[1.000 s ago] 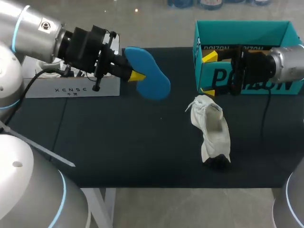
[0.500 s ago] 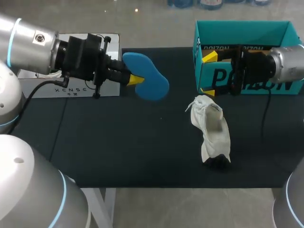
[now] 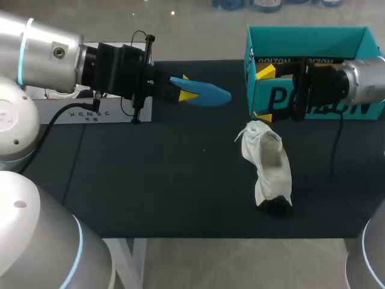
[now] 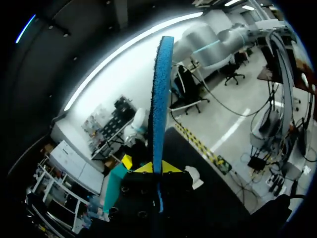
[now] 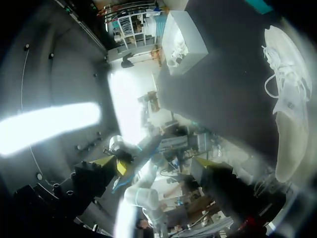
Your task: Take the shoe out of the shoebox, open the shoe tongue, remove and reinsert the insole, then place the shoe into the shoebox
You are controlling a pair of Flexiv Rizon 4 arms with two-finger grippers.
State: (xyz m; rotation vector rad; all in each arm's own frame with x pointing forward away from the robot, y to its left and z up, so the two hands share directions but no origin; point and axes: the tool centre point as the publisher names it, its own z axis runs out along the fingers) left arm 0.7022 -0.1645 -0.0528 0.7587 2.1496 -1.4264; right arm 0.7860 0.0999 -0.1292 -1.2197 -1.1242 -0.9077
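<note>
The left tool (image 3: 186,89) hangs above the desk (image 3: 150,174), its yellow tips pinching the blue insole (image 3: 210,95) from two sides. The insole sticks straight out ahead of the tips, thin edge upward, clear of the desk surface. In the left wrist view the insole (image 4: 159,89) runs as a narrow blue strip from between the tips of that tool (image 4: 153,168) and far out ahead of it. Beyond it lies the white shoe (image 4: 194,174), and off to one side stands the teal shoebox (image 4: 113,191).

The right tool (image 3: 263,94) hangs well above the desk, overlapping the shoebox's near side in the head view, with its fingers spread wide and nothing between them. The shoe (image 3: 269,159) lies on the desk lower down than this tool, nearer the robot's edge of the desk. It is outside the box, its opening facing up and its laces loose at the end closest to the tool. The right wrist view shows the shoe (image 5: 287,119) off to one side of the spread tips. A blurred bluish streak far ahead between them is probably the insole.

A white box (image 3: 90,113) rests on the desk behind the left tool.
</note>
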